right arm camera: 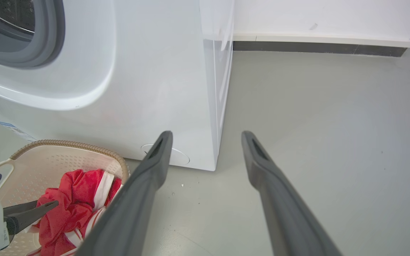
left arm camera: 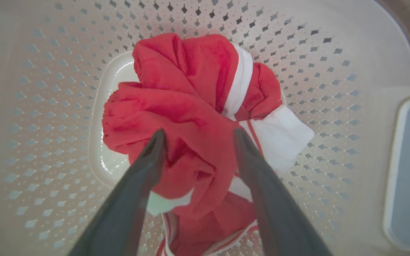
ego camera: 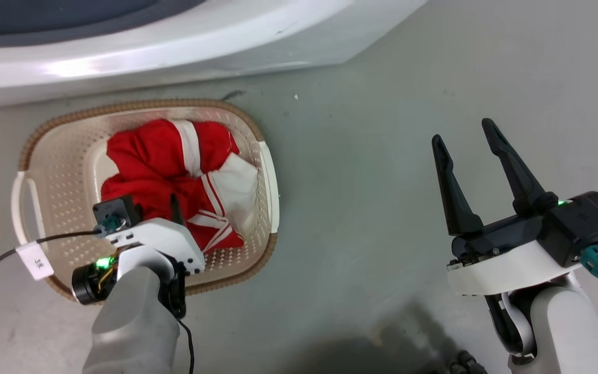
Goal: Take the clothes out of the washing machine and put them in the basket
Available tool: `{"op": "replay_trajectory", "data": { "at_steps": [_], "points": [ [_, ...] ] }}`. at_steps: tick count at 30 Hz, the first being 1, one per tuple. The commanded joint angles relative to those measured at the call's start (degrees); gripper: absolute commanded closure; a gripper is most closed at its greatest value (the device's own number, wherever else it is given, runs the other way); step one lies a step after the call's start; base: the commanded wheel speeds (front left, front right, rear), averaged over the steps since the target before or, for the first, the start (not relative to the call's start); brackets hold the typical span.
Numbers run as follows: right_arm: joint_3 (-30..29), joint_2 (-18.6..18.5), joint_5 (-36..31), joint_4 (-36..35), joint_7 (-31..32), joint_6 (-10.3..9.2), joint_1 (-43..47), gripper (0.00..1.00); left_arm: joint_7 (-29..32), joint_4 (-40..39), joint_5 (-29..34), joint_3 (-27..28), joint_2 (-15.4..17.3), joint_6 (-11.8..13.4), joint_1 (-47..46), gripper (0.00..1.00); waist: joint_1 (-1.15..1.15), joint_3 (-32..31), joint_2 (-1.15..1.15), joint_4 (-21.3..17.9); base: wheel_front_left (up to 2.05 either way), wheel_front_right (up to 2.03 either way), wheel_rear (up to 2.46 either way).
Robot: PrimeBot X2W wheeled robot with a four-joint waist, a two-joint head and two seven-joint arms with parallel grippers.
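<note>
With the left gripper spread astride the clothes in the basket, fabric may be snagged and lifted out on withdrawal; the right gripper is likewise spread.

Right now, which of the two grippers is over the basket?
The left gripper: open, it points down at the red clothes inside the basket. The right gripper, also open, hangs over the floor, off to the basket's side.

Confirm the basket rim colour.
Brown with a woven look, on the cream perforated basket. It shows best in the head view.
</note>
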Motion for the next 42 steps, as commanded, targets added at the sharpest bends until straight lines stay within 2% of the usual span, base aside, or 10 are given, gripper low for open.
{"op": "replay_trajectory", "data": {
  "at_steps": [1,4,11,17,27,35,42],
  "points": [
    [-0.05,-0.05,0.0,0.17,-0.18,-0.04,0.0,0.0,-0.14,0.08,-0.37,0.19,-0.09,-0.11,0.76,0.0,-0.01,-2.11,0.0,0.37,0.0,0.0,0.0],
    [-0.31,0.26,-0.29,1.65,-0.26,-0.04,1.34,0.0,-0.14,-2.31,0.09,0.64,-0.24,-0.49,4.6,0.0,-0.01,-8.37,0.0,1.26,0.0,0.0,0.0],
    [0.0,0.52,-1.65,2.61,0.6,-0.04,3.46,0.0,-0.14,-6.89,-1.21,-0.79,-0.38,-1.19,10.52,0.0,-0.01,-16.37,0.0,2.57,0.0,0.0,0.0],
    [-1.15,0.89,-2.48,3.1,1.87,-0.04,6.24,0.0,-0.14,-14.65,-2.91,-3.52,-0.35,-0.67,17.42,0.0,-0.01,-24.46,0.0,4.06,0.0,0.0,0.0],
    [-3.72,1.14,-4.01,2.7,3.61,-0.04,10.48,0.0,-0.14,-28.65,-0.92,-6.95,-0.35,0.96,23.05,0.0,-0.01,-32.45,0.0,6.44,0.0,0.0,0.0],
    [-5.62,1.17,-3.61,2.37,4.53,-0.04,13.79,0.0,-0.14,-40.43,3.74,-11.02,-0.31,1.97,26.37,0.0,-0.01,-38.3,0.0,8.07,0.0,0.0,0.0],
    [-6.38,1.15,-3.08,2.1,5.06,-0.04,16.65,0.0,-0.14,-47.38,7.56,-12.31,0.29,1.32,30.01,0.0,-0.01,-42.84,0.0,8.82,0.0,0.0,0.0]
  ]
}}
